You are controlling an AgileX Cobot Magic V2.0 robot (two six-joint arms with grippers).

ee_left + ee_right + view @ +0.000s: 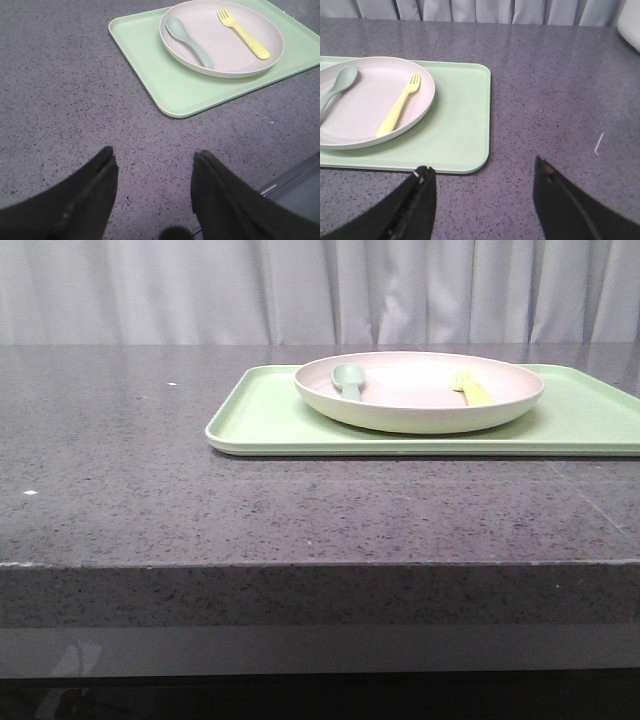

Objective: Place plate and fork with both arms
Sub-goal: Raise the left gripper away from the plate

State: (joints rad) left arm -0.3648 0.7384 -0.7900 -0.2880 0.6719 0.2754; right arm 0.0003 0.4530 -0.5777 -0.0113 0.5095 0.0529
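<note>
Both the left gripper (pixel 152 192) and right gripper (pixel 482 200) hang part open and empty over bare desk; fork (pixel 400 105) lies in plate (pixel 420 412) on the tray (pixel 270 425), so pinch fork mid-handle, grab plate rim opposite.

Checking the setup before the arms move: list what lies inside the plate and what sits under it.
Inside the plate: the fork and a grey-green spoon, lying apart. Under it: the green tray. The tray surface beneath the plate is covered.
</note>
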